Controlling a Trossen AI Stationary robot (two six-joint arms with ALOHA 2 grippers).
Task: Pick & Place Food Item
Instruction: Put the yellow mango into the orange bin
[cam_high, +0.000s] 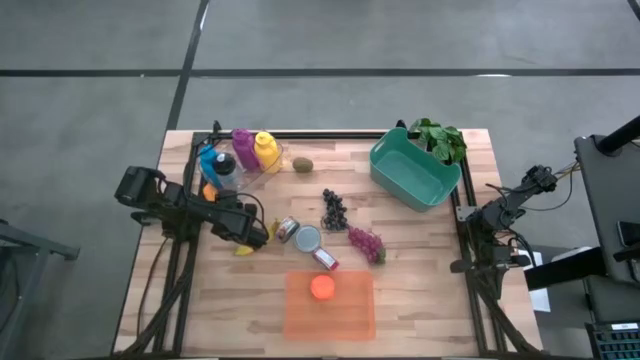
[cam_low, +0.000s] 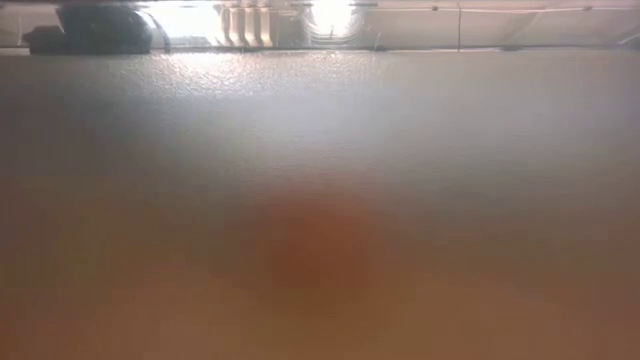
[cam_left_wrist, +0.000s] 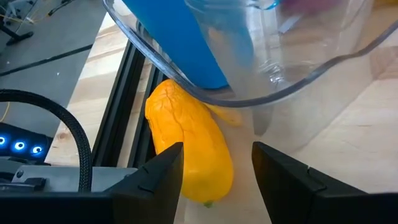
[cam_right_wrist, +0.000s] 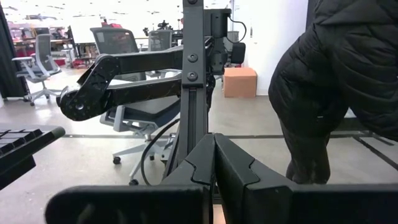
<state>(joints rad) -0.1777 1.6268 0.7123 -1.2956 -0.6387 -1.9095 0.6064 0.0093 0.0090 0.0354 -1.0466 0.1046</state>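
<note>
The near-left stretch of the table (cam_high: 230, 310) is bare wood, open to a hand. The middle is crowded: an orange mat (cam_high: 330, 305) near the front edge, cans (cam_high: 300, 236) and grapes (cam_high: 365, 243) just behind it. A clear tub of bottles (cam_high: 240, 160) blocks the far-left corner, and a teal bin (cam_high: 413, 170) fills the far-right.

A grey concrete floor (cam_high: 90, 90) surrounds the wooden surface (cam_high: 420, 270), crossed by dark seam lines (cam_high: 330, 72). Beyond the surface, the right wrist view shows a bright, white-walled room with grey office chairs (cam_right_wrist: 115, 43), a cardboard box (cam_right_wrist: 239, 81) on the floor and a person in a black padded jacket (cam_right_wrist: 339, 81) standing close by. The low view is mostly a blur; bright light, perhaps windows, shows along its top edge.
</note>
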